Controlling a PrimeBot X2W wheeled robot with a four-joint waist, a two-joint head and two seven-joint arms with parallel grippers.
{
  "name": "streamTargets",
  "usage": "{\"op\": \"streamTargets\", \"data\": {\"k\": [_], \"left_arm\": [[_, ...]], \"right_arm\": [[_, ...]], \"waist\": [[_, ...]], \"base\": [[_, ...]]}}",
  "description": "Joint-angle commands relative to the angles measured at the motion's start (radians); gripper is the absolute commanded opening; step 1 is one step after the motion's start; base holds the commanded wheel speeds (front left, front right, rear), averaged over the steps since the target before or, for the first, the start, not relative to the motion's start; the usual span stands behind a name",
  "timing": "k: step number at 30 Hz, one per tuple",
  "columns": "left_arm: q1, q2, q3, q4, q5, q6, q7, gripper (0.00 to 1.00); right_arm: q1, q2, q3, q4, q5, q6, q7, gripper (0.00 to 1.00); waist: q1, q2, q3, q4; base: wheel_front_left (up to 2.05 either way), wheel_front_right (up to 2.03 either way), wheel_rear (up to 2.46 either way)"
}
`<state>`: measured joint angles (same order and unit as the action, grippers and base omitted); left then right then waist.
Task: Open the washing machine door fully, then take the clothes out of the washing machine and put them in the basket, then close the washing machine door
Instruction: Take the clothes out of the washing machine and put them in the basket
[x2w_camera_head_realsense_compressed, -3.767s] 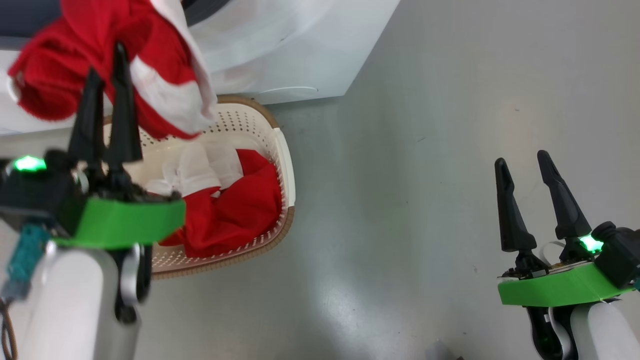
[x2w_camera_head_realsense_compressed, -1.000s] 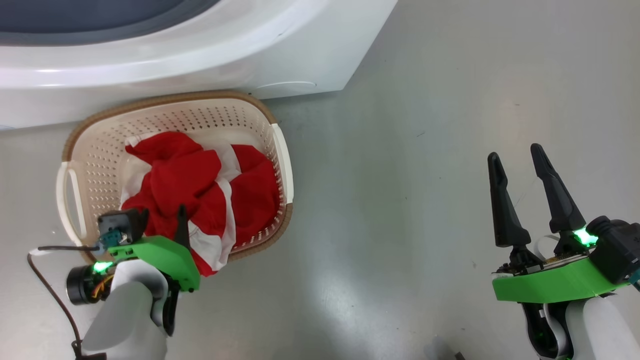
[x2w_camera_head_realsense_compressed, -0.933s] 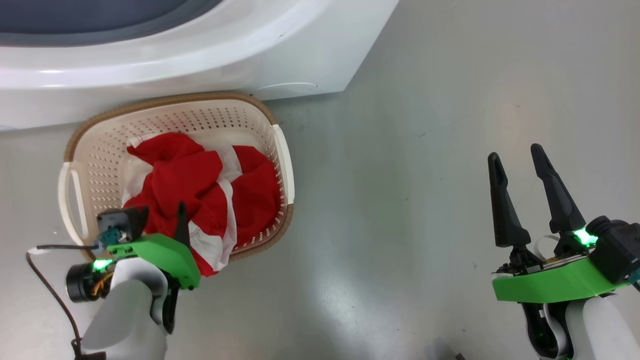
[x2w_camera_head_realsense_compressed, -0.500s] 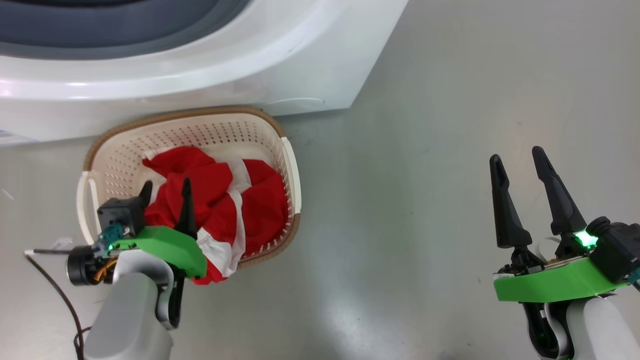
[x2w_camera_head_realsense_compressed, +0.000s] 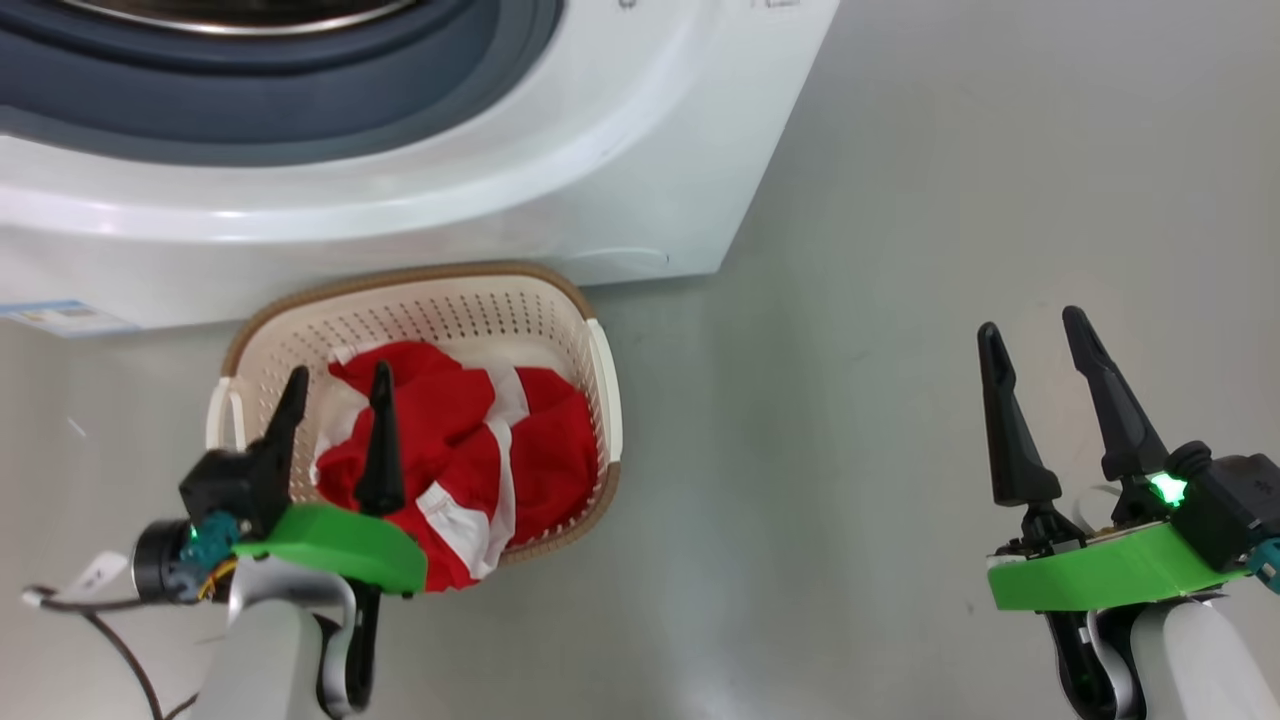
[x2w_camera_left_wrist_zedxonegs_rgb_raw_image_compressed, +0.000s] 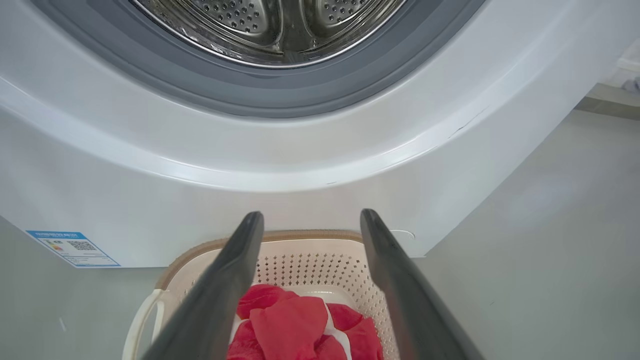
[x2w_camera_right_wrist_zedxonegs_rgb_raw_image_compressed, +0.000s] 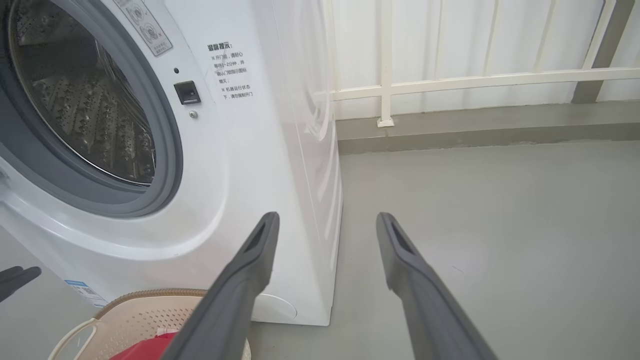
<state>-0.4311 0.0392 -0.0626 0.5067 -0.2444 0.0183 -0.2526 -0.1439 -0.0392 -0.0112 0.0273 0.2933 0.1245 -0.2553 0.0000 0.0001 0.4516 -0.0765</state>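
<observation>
Clothes (x2w_camera_head_realsense_compressed: 540, 460) in basket (x2w_camera_head_realsense_compressed: 604, 390) | drum (x2w_camera_left_wrist_zedxonegs_rgb_raw_image_compressed: 280, 25) bare | left jaws wide, right jaws wide, both empty | next: lift clear of basket, then push door shut slow

We are in a laundry corner.
We see a big white front-loading washing machine (x2w_camera_right_wrist_zedxonegs_rgb_raw_image_compressed: 260, 165) on a smooth grey floor (x2w_camera_right_wrist_zedxonegs_rgb_raw_image_compressed: 500, 225), a white barred railing (x2w_camera_right_wrist_zedxonegs_rgb_raw_image_compressed: 385, 60) behind, a cream perforated plastic basket (x2w_camera_head_realsense_compressed: 480, 315) at its foot.

Clothes (x2w_camera_head_realsense_compressed: 455, 430) are red with white stripes; basket (x2w_camera_head_realsense_compressed: 450, 315) is cream, perforated, brown-rimmed; label (x2w_camera_left_wrist_zedxonegs_rgb_raw_image_compressed: 72, 247) looks blue.
</observation>
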Motion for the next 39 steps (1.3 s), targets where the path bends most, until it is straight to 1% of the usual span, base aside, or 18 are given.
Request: {"op": "streamTargets", "data": {"k": [1, 4, 6, 8, 11, 15, 23, 36, 39], "left_arm": [[0.028, 0.012, 0.028, -0.034, 0.011, 0.0, -0.009, 1.0], [0.06, 0.012, 0.016, -0.083, 0.006, -0.011, -0.009, 1.0], [0.078, 0.011, 0.003, -0.145, 0.0, -0.028, -0.009, 1.0], [0.1, 0.011, 0.0, -0.208, 0.001, -0.032, -0.009, 1.0], [0.135, 0.011, 0.004, -0.293, 0.001, -0.028, -0.009, 1.0], [0.184, 0.011, 0.003, -0.374, 0.006, -0.015, -0.009, 1.0], [0.263, 0.011, 0.006, -0.435, 0.001, -0.007, -0.009, 1.0], [0.374, 0.011, 0.018, -0.509, -0.034, 0.042, -0.009, 1.0], [0.401, 0.011, 0.029, -0.511, -0.036, 0.045, -0.009, 1.0]], "right_arm": [[0.023, -0.011, 0.022, -0.018, -0.008, 0.006, -0.006, 1.0], [0.034, -0.011, 0.017, -0.014, -0.011, 0.006, -0.006, 1.0], [0.042, -0.011, 0.013, -0.013, -0.014, 0.006, -0.006, 1.0], [0.047, -0.011, 0.004, -0.014, -0.024, 0.006, -0.006, 1.0], [0.053, -0.011, -0.003, -0.011, -0.034, 0.006, -0.006, 1.0], [0.064, -0.011, -0.008, -0.009, -0.045, 0.006, -0.006, 1.0], [0.103, -0.011, -0.021, -0.011, -0.064, 0.006, -0.006, 1.0], [0.166, -0.011, -0.035, -0.016, -0.071, 0.006, -0.006, 1.0], [0.18, -0.011, -0.04, -0.021, -0.073, 0.006, -0.006, 1.0]], "waist": [[0.0, -0.0001, -0.025, 0.005], [0.0, -0.0001, -0.055, 0.009], [0.0, -0.0001, -0.072, 0.012], [0.0, -0.0001, -0.085, 0.015], [0.0, -0.0001, -0.103, 0.017], [0.0, -0.0001, -0.132, 0.017], [0.0, -0.0001, -0.203, 0.016], [0.0, -0.0001, -0.301, 0.022], [0.0, -0.0001, -0.32, 0.022]], "base": [[0.0, 0.0, 0.0], [0.0, 0.0, 0.0], [0.0, 0.0, 0.0], [0.0, 0.0, 0.0], [0.0, 0.0, 0.0], [0.0, 0.0, 0.0], [0.0, 0.0, 0.0], [0.0, 0.0, 0.0], [0.0, 0.0, 0.0]]}}
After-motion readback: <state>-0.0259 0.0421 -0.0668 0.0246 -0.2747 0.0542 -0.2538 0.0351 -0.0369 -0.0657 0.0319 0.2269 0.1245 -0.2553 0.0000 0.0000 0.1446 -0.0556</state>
